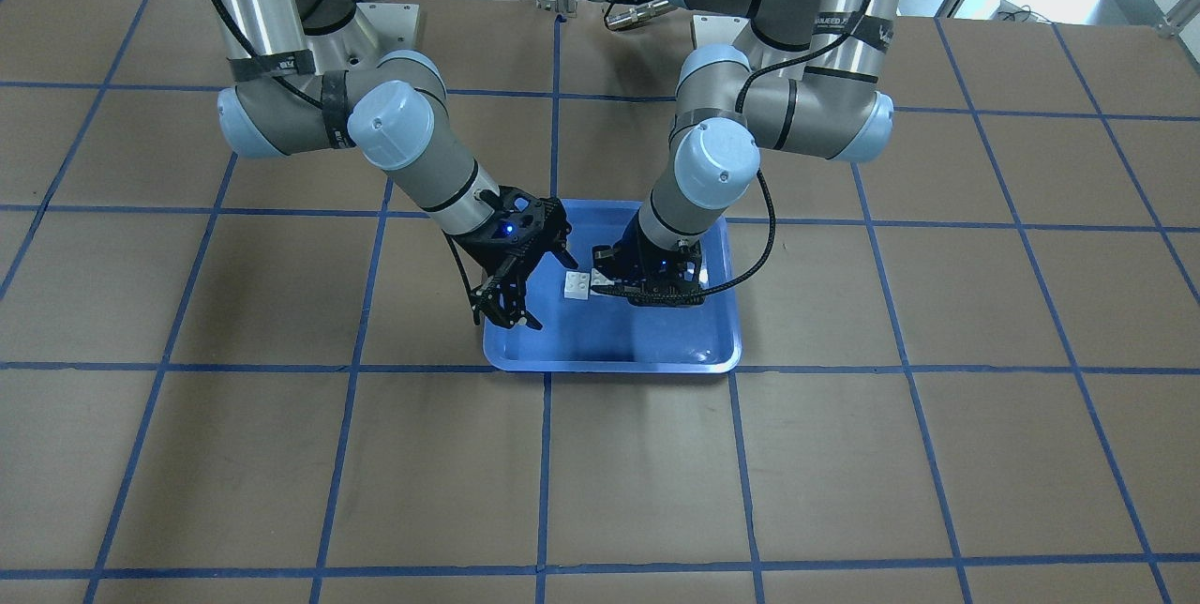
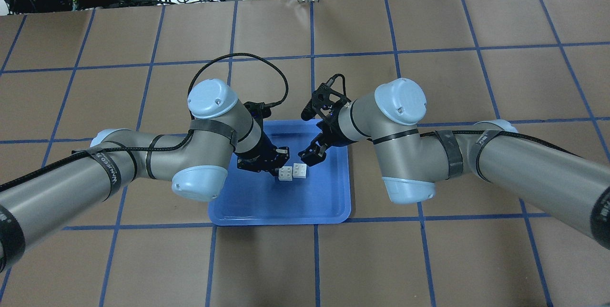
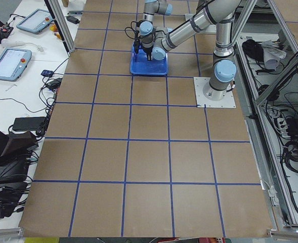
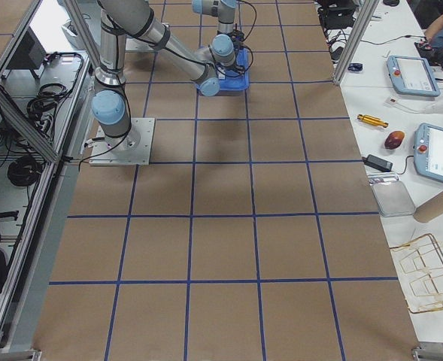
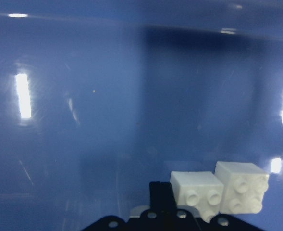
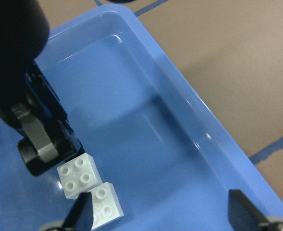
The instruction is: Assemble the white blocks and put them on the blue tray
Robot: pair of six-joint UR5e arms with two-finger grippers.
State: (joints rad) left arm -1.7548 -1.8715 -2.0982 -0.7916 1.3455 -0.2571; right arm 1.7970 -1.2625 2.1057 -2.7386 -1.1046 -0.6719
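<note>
The two white blocks (image 2: 292, 172) lay on the floor of the blue tray (image 2: 286, 207), near its middle and a little toward the robot's right. They sat studs up, side by side and touching, one skewed slightly against the other. Neither was stacked on the other.

The left gripper (image 2: 274, 164) was low over the tray's middle, reaching in from the tray's left side. Its fingers were clenched together with nothing between them. The blocks lay just beside the fingertips, on the side toward the tray's right rim. In the right wrist view the nearer block rested against the dark finger. In the left wrist view the pair showed at the lower right, close by the closed tip, with bare blue floor filling the rest.

The right gripper (image 2: 312, 156) hung over the tray's right-hand part, tilted inward toward the middle. Its jaws were spread wide and held nothing. In its own wrist view the blocks lay close by one fingertip rather than centred in the gap. The wide space between the fingers showed tray floor, the tray's raised rim and part of one block. How far it stood above the floor could not be told.

The tray rested on the brown table (image 2: 429, 83), which was marked with blue tape lines.
</note>
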